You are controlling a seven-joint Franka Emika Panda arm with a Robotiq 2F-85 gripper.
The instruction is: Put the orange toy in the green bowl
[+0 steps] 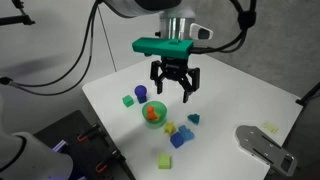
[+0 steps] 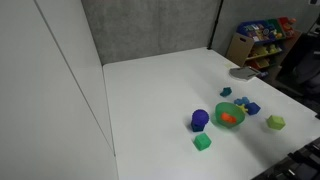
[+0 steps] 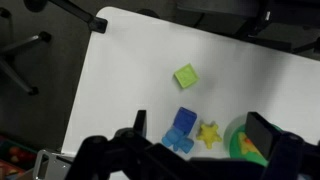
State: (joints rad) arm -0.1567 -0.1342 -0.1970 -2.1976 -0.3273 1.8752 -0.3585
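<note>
The green bowl (image 1: 153,113) sits near the middle of the white table with the orange toy (image 1: 151,116) lying inside it. Both also show in an exterior view, the bowl (image 2: 230,116) holding the orange toy (image 2: 229,119). In the wrist view the bowl (image 3: 240,143) is at the lower right, partly behind a finger, with the orange toy (image 3: 251,150) in it. My gripper (image 1: 174,91) hangs open and empty above the table, just behind and to the right of the bowl. In the wrist view my gripper (image 3: 200,135) has its fingers wide apart.
Loose toys lie around the bowl: a purple ball (image 2: 199,119), a small green cube (image 2: 202,142), a lime block (image 3: 186,75), blue blocks (image 3: 181,128), a yellow star (image 3: 208,133). A grey metal plate (image 1: 262,143) lies near the table corner. A shelf (image 2: 255,42) stands beyond.
</note>
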